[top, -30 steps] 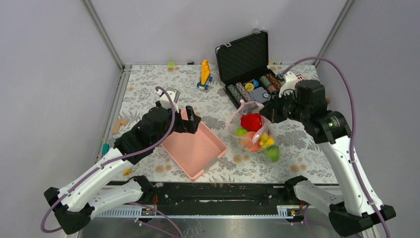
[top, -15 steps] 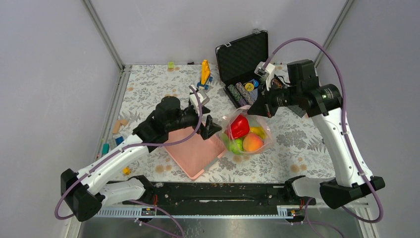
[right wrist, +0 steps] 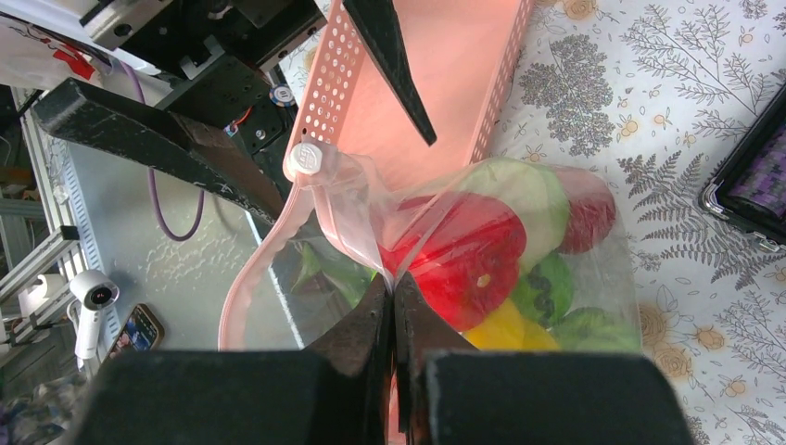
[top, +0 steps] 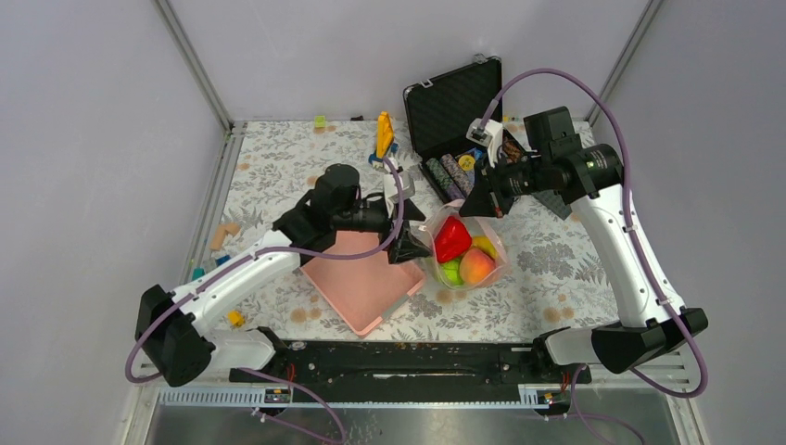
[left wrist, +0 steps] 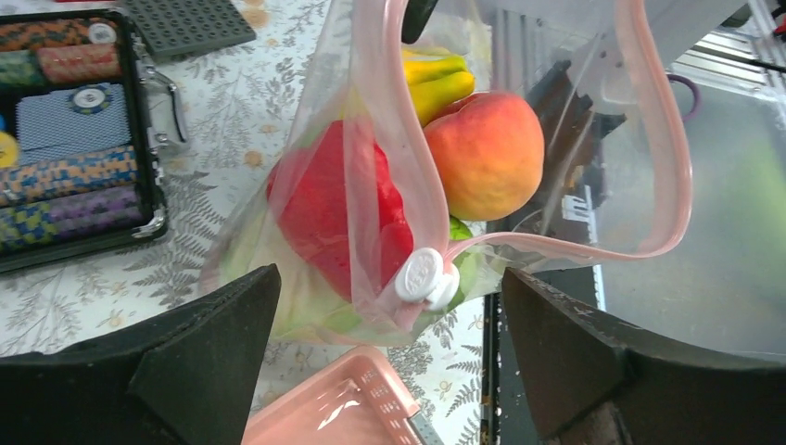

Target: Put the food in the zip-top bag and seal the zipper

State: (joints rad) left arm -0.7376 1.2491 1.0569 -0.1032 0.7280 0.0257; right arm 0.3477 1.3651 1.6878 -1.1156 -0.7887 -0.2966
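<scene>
Currently: bag, hung over the worktop beside the basket, food inside; loading looks done to me. Zipper: gaping, slider at one end. My right end effector: pinched tight on the bag's mouth. Left end effector: spread wide, empty, flanking the slider. Left: sealing.

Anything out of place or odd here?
The zip-top bag, food inside, hangs pinched at its rim by the right gripper, mouth gaping unsealed. Small toy bits lie beside the table's left edge.
</scene>
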